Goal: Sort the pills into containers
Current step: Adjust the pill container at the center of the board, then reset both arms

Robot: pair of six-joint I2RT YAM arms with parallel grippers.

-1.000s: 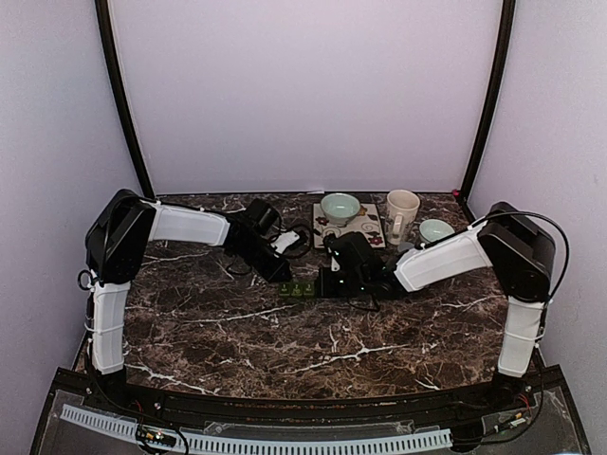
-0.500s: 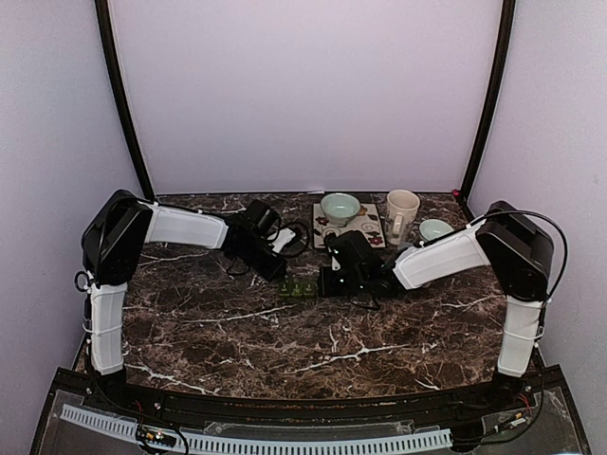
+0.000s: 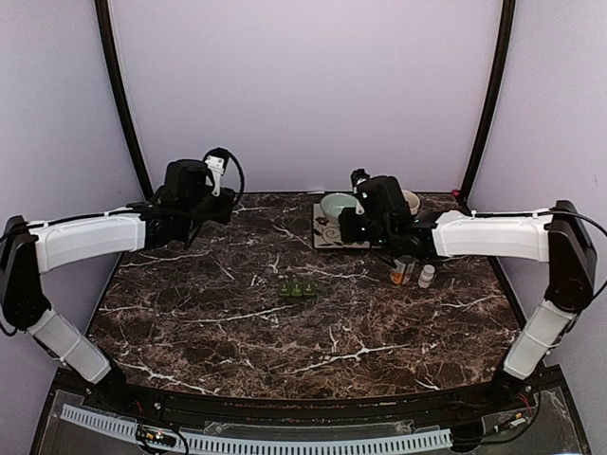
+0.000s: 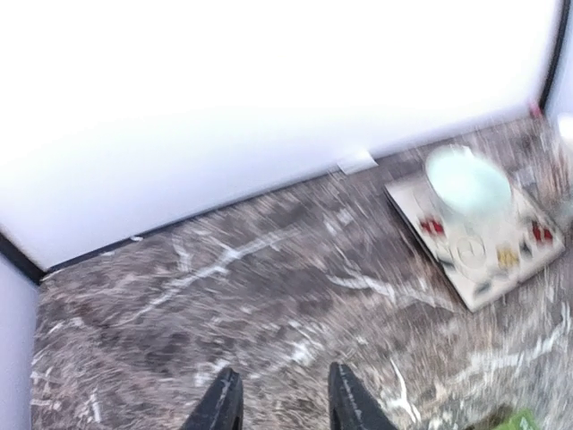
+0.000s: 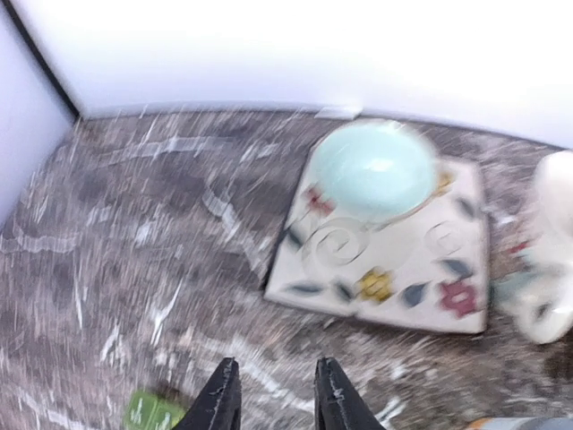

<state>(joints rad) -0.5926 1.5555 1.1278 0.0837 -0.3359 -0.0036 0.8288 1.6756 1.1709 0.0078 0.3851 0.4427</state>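
Left gripper (image 4: 282, 390) and right gripper (image 5: 276, 383) hover parted and empty behind the dark-green pill organiser (image 3: 297, 291); risk: the right arm (image 3: 484, 235), descending, clips the small bottles (image 3: 403, 273) right of it, spilling them.

Dark green on the pill organiser (image 3: 297, 291), brown marble with white veins on the table (image 3: 237, 332). Pale mint on the bowl (image 5: 372, 168); white with red and yellow flowers on the tile (image 5: 394, 269).
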